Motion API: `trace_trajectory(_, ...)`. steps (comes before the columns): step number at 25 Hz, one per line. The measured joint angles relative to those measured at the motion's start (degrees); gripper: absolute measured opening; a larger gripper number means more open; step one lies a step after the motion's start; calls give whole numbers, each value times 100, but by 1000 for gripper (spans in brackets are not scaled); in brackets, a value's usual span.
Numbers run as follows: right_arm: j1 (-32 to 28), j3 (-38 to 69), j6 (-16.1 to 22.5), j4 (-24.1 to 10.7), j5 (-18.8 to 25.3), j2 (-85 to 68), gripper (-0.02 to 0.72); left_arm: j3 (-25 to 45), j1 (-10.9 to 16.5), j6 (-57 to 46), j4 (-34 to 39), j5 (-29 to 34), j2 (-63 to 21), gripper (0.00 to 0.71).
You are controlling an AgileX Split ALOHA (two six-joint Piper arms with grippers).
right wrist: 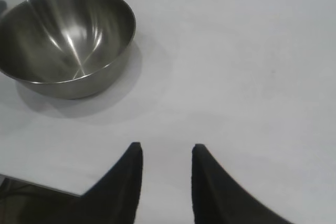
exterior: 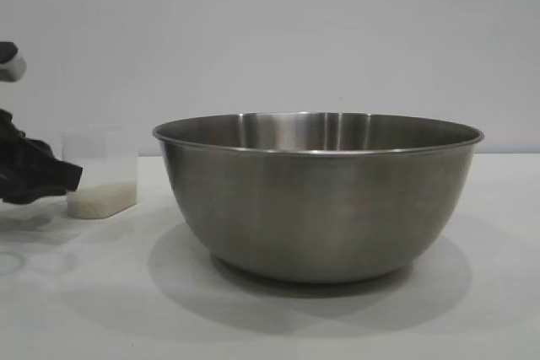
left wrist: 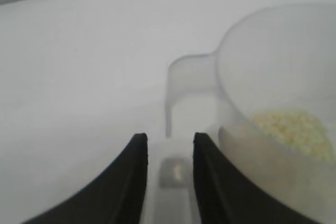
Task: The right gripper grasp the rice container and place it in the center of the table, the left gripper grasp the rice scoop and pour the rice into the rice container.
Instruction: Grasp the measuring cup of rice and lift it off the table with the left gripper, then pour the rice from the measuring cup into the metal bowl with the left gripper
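The left gripper (left wrist: 167, 148) sits low at the rice scoop (left wrist: 273, 103), its two black fingers (left wrist: 128, 182) slightly spread with a narrow gap between them. The scoop's loop handle (left wrist: 186, 87) lies straight ahead of that gap, just beyond the fingertips, and a translucent strip of the handle seems to run into the gap; whether the fingers press on it cannot be told. The cup itself lies off to the side of one finger, close to it, standing upright with its mouth up. Its long axis, cup to handle, runs across the fingers' line, the handle end toward the gripper. A thin layer of rice (left wrist: 294, 127) lies in its bottom.

In the exterior view the scoop (exterior: 101, 176) stands on the white table (exterior: 84, 292) at the left, with the left gripper (exterior: 34, 174) touching or nearly touching its left side. The rice container (exterior: 316, 196), a large stainless-steel bowl, stands upright near the middle of the table, just right of the scoop and apart from it.

The right gripper (right wrist: 167, 150) hangs above bare table with fingers spread and holding nothing, well apart from the bowl (right wrist: 65, 40).
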Motion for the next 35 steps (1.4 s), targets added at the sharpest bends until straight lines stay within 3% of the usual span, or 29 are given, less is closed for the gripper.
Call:
trace_trajectory(8, 0, 0, 0, 0, 0, 0, 237, -43, 0, 0, 112, 0, -36, 215)
trace_trajectory(10, 0, 0, 0, 0, 0, 0, 237, -66, 0, 15, 112, 0, -49, 113)
trace_trajectory(14, 0, 0, 0, 0, 0, 0, 237, -93, 0, 13, 173, 0, -60, 0)
trace_trajectory(19, 0, 0, 0, 0, 0, 0, 237, -148, 0, 73, 535, 38, -294, 0)
trace_trajectory(24, 0, 0, 0, 0, 0, 0, 237, -172, 0, 944, 757, 103, -1012, 0)
trace_trajectory(29, 0, 0, 0, 0, 0, 0, 237, -222, -34, 1861, 1512, 103, -1642, 0)
trace_trajectory(35, 0, 0, 0, 0, 0, 0, 237, -535, -576, 3745, 2519, 164, -2035, 0)
